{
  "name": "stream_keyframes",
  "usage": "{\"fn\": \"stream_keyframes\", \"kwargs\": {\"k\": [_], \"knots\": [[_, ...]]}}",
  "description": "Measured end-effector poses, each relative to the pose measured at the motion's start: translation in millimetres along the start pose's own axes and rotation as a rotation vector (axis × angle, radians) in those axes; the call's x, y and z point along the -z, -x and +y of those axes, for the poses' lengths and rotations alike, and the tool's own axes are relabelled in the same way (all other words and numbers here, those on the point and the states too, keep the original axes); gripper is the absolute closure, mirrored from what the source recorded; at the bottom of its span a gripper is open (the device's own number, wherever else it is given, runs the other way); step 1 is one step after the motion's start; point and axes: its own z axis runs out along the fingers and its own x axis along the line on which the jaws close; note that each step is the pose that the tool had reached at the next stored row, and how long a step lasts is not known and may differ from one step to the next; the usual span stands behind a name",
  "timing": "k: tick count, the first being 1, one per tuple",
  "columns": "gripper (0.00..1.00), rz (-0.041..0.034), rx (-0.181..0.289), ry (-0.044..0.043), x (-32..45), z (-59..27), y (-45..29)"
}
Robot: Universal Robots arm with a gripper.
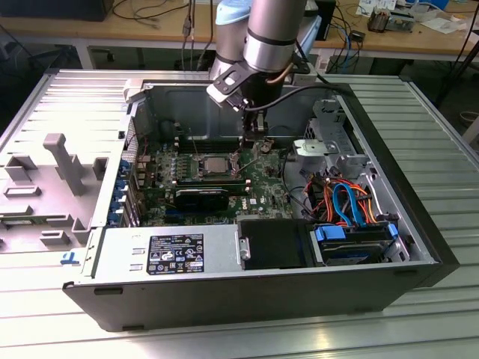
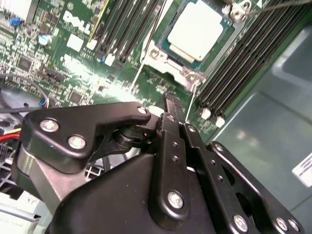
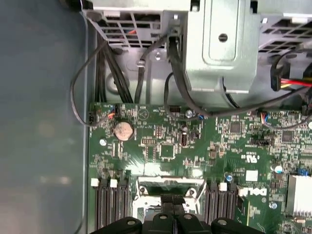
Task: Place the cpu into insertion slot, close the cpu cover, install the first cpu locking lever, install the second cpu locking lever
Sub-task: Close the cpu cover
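— What lies to the exterior view's left of the insertion slot [image 1: 196, 167]?
— A grey parts tray with upright holders, well apart from it.
— And in the slot itself?
— The cpu [image 1: 212, 165] lies flat in it, silvery top up. In the second wrist view, black memory slots [image 2: 124, 27] run alongside.
— The gripper [image 1: 253, 152]?
— Just to the exterior view's right of the slot, low over the green board [image 1: 262, 183]. Its fingers [image 2: 173, 109] are pressed together. They pinch nothing.
— Further right?
— Blue and orange cables [image 1: 346, 200], well apart from the slot.
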Motion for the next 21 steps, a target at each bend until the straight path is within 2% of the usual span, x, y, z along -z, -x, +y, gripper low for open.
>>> {"fn": "stream_keyframes", "kwargs": {"k": [8, 10, 13, 16, 18, 21], "knots": [[0.89, 0.0078, 0.001, -0.0179, 3.2, 21.0, 1.1], [0.89, 0.0102, 0.001, -0.0311, 4.3, 33.2, 2.0], [0.89, 0.0106, 0.001, -0.0427, 4.7, 41.5, 2.5], [0.89, 0.0111, 0.001, -0.0539, 0.8, 46.8, 2.9], [0.89, 0.0115, 0.001, -0.0578, -4.1, 48.0, 2.9], [0.89, 0.0113, 0.004, -0.0584, -8.4, 48.2, 2.9]]}}
